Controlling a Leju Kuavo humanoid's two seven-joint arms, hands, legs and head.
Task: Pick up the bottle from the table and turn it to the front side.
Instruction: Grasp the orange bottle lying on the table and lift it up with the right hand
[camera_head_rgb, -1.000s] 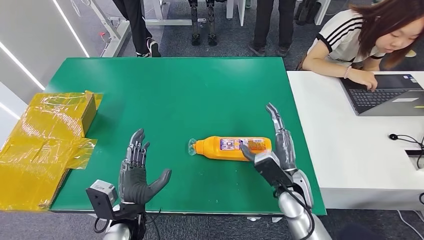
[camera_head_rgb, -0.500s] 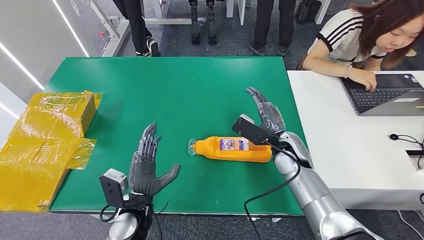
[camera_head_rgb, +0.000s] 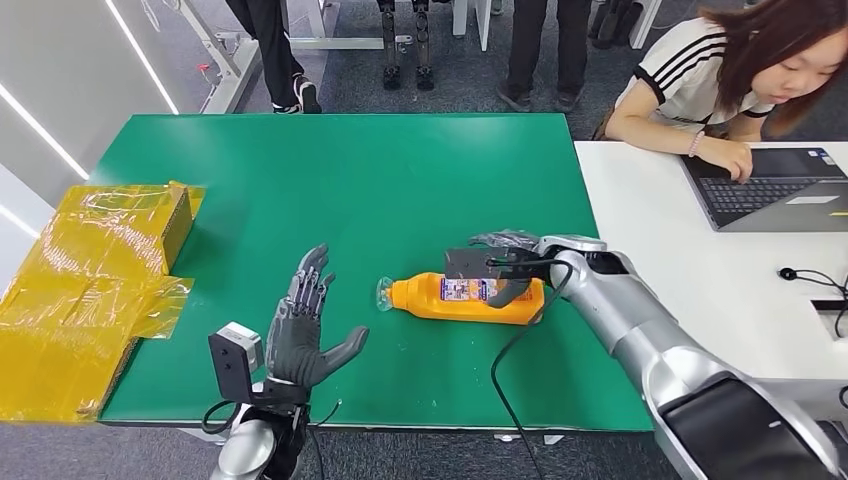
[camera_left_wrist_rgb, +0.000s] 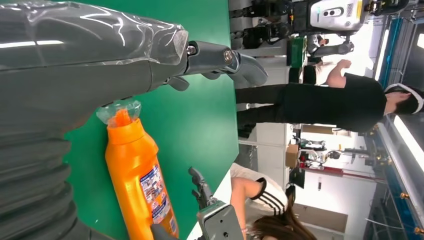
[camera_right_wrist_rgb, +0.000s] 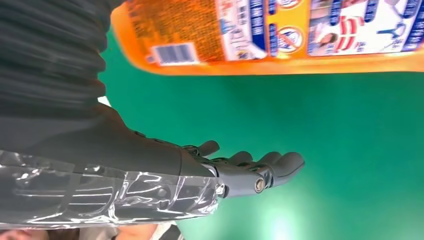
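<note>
1. Bottle (camera_head_rgb: 468, 297), orange with a printed label, is lying on its side on the green table (camera_head_rgb: 350, 180) in our head view, its clear-wrapped cap pointing toward our left hand. Our right hand (camera_head_rgb: 505, 262) is reaching in from the right and hanging over the bottle's thick end, thumb over the label, fingers beyond the bottle; whether it is actually gripping, we cannot tell from here. Our left hand (camera_head_rgb: 305, 330) is hovering nearer the table's front edge, palm facing away from us, fingers spread, holding nothing, well apart from the bottle. A yellow box wrapped in film (camera_head_rgb: 95, 280) is sitting at the table's left edge. A person (camera_head_rgb: 730, 75) is typing on a laptop (camera_head_rgb: 770, 190) at the white table (camera_head_rgb: 690, 300) to the right.

2. Our left wrist view is showing our left hand's grey fingers (camera_left_wrist_rgb: 225, 57) stretched out over the green surface, gripping nothing. The orange bottle (camera_left_wrist_rgb: 137, 180) is lying beyond it, cap end nearest. People are standing in the background.

3. Our right wrist view is showing the bottle's label (camera_right_wrist_rgb: 280, 30) close up, with a barcode. Our right hand's dark fingers (camera_right_wrist_rgb: 260, 167) are extending over bare green table, loosely together and apart from the bottle, so the hand is gripping nothing.
</note>
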